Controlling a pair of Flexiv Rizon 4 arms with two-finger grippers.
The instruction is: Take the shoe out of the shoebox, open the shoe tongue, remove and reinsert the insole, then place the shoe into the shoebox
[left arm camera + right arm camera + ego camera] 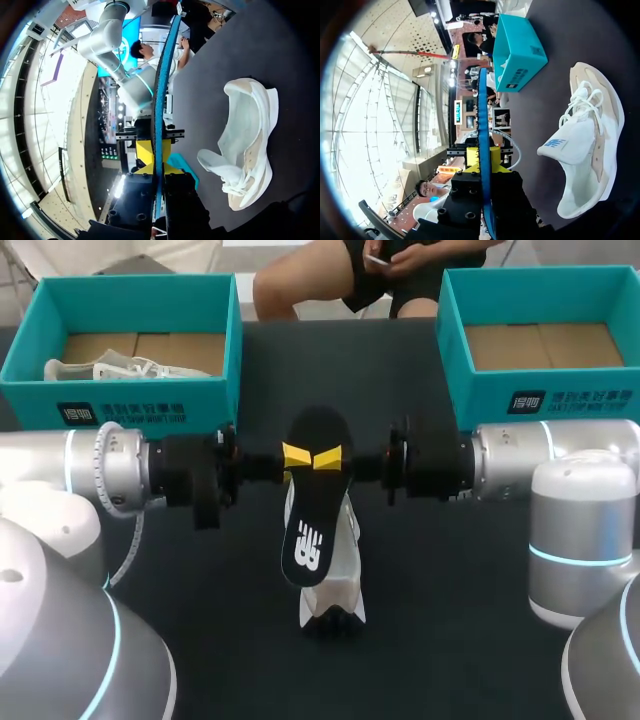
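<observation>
Black insole point(314, 500) held up between both arms, left gripper point(297, 456) clamped on one edge, right gripper point(329, 456) clamped on the opposite edge, white shoe point(342, 585) on the table point(460, 600) just under the insole, left box point(150, 405) and right box point(560, 400) behind.

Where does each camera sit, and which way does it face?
Head view: above and behind, looking down on the table; left arm and right arm at its sides.
Left wrist view: on the left wrist, facing along the left pincer at the insole edge-on.
Right wrist view: likewise, right pincer.
All share insole and shoe.
</observation>
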